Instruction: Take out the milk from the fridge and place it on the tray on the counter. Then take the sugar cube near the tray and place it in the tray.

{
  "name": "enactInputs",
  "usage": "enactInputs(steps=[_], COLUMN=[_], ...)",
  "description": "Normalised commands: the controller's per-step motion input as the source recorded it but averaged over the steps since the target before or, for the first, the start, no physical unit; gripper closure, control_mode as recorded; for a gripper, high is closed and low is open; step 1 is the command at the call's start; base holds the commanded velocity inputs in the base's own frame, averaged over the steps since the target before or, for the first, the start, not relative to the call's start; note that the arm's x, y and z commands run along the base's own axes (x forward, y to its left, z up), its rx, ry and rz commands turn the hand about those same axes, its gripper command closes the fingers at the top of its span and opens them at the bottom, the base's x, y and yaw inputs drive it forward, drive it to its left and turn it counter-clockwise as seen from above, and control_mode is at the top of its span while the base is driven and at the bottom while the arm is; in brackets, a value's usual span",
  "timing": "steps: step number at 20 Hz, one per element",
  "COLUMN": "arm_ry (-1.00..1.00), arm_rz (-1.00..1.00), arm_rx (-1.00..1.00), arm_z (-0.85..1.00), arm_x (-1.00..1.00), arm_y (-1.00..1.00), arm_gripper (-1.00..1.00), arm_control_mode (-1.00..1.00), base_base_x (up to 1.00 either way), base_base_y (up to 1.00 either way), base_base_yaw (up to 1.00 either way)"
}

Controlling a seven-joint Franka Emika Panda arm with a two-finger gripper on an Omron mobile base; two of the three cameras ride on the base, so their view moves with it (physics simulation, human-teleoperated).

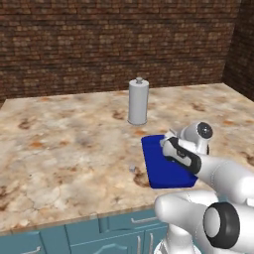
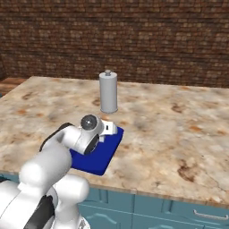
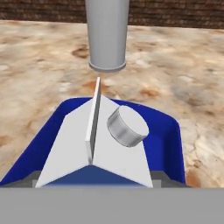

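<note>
Here, in the left base view, the arm reaches from five o'clock over the tray (image 1: 159, 171), which lies on the bench (image 1: 64, 139) near its front edge. The gripper (image 1: 171, 140) hangs low above the tray's far end, a corner of the milk (image 1: 170, 134) peeking past the wrist. The sugar cube (image 1: 132, 168) sits on the stone just beside the tray, at its nine o'clock, untouched. A tall grey canister (image 1: 138, 101) stands beyond the tray at twelve o'clock.

From the right base view, the wrist covers much of the tray (image 2: 100, 159); the milk (image 2: 108, 129) pokes out at the wrist's three o'clock, over the tray's far corner. The canister (image 2: 108, 92) stands behind at twelve o'clock. This side hides the cube, which the left view shows plainly.

The hand view looks straight down the milk (image 3: 97, 140): gabled ridge, round cap at two o'clock of it, blue tray rim (image 3: 173, 135) on either side, canister (image 3: 107, 35) at twelve o'clock. The carton sits between the fingers, so the gripper appears closed on it, though the fingertips themselves are hidden. Only this view confirms the carton is centred over the tray.

By this evidence the first step is at its close: milk over the tray, release pending. Next calls for setting it down, opening, lifting clear, then swinging towards the small cube, a fine pinch.
</note>
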Motion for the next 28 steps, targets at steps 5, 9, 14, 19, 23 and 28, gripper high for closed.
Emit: enactInputs(steps=[5, 9, 14, 19, 23, 28], arm_ry=[0.04, 0.0, -0.03, -0.01, 0.0, 0.0], arm_rz=[0.0, 0.0, 0.0, 0.0, 0.0, 0.0], arm_rx=[0.0, 0.0, 0.0, 0.0, 0.0, 0.0], arm_z=[-0.34, -0.34, -0.24, -0.16, -0.18, -0.23], arm_x=[0.06, 0.04, 0.17, 0.38, 0.48, 0.28], arm_y=[-0.01, 0.0, -0.02, -0.1, -0.1, -0.08], arm_gripper=[1.0, 1.0, 1.0, 1.0, 1.0, 1.0], arm_control_mode=[-1.0, -1.0, -1.0, -1.0, -1.0, -1.0], base_base_x=[0.0, 0.0, 0.0, 0.0, 0.0, 0.0], base_base_y=[0.0, 0.0, 0.0, 0.0, 0.0, 0.0], base_base_yaw=[0.0, 0.0, 0.0, 0.0, 0.0, 0.0])
